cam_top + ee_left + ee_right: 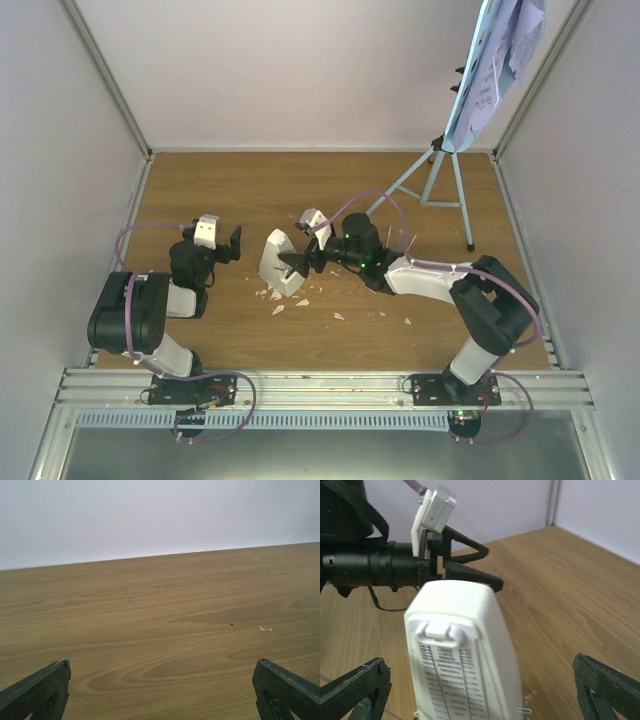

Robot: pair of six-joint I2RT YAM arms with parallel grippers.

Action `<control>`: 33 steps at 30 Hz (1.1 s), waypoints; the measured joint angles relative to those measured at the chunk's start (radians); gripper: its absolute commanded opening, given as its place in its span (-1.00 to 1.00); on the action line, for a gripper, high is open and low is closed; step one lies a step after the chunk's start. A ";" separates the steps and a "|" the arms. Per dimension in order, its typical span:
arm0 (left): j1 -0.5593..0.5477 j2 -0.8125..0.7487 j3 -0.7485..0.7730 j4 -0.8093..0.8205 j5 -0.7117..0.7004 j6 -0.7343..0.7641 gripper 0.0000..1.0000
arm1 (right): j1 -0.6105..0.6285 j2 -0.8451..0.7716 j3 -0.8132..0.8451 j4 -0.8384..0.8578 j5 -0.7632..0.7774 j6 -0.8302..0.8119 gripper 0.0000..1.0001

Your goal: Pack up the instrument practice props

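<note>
Middle of top view: white metronome (278, 262) sits on table (250, 190). Right gripper (300, 262) wide open around it, not squeezing. Left gripper (233, 243) wide open, empty, near. Best squeeze slow, low on body, keep upright. Music stand (462, 120) upper right.

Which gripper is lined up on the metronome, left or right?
The right gripper: it is open, with the white metronome standing between its jaws. The left gripper, also open, faces only bare wooden table.
</note>
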 measured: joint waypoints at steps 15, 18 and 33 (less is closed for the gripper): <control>0.000 0.000 0.000 0.000 0.000 0.000 0.98 | 0.063 0.161 0.129 0.027 -0.074 -0.008 0.99; 0.000 0.000 0.000 0.000 0.000 0.000 0.98 | 0.064 0.172 0.135 0.034 -0.073 -0.008 0.99; 0.000 0.000 0.000 0.000 0.000 0.000 0.98 | 0.089 0.183 0.110 0.087 0.100 0.013 0.18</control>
